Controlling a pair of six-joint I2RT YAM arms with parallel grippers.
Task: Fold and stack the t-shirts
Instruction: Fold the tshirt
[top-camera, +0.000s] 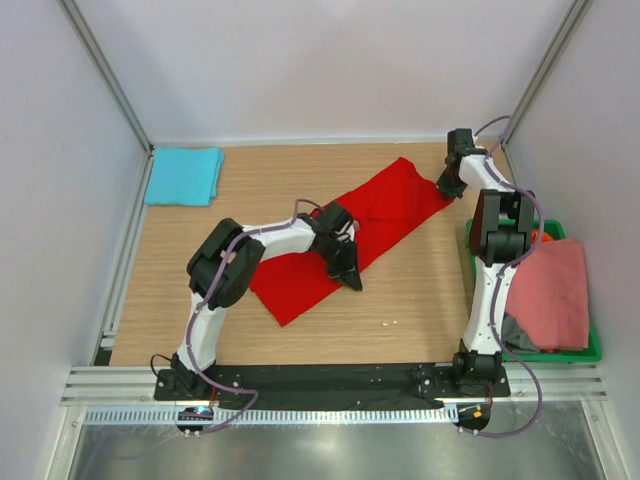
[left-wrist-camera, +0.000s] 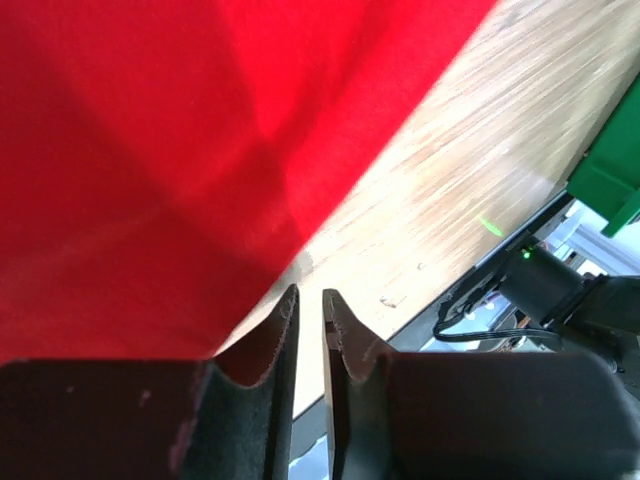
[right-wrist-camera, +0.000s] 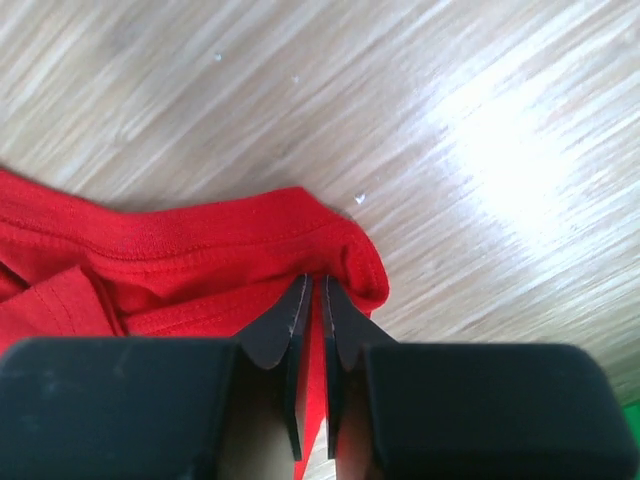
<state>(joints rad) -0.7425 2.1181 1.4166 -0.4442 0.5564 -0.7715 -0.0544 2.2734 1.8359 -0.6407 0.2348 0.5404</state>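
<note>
Five plain cloth t-shirts were visible: one bright red soft cloth t-shirt (top-camera: 385, 215), one folded turquoise blue t-shirt (top-camera: 183, 176), one salmon pink t-shirt (top-camera: 550, 290), one dark grey t-shirt (top-camera: 520, 333) and a sliver of one orange t-shirt (top-camera: 537, 236). There was one green plastic crate (top-camera: 590, 350) and one pale wooden table (top-camera: 420, 310). Two white-and-black jointed robot arms stood there, the left arm (top-camera: 265, 243) and the right arm (top-camera: 488, 295). Two black two-finger grippers showed, the left gripper (top-camera: 347, 272) and the right gripper (top-camera: 450, 185).

Plain white walls (top-camera: 330, 60) rise behind and beside the wooden table (top-camera: 420, 310); metal rails (top-camera: 110, 385) run along its near edge.
</note>
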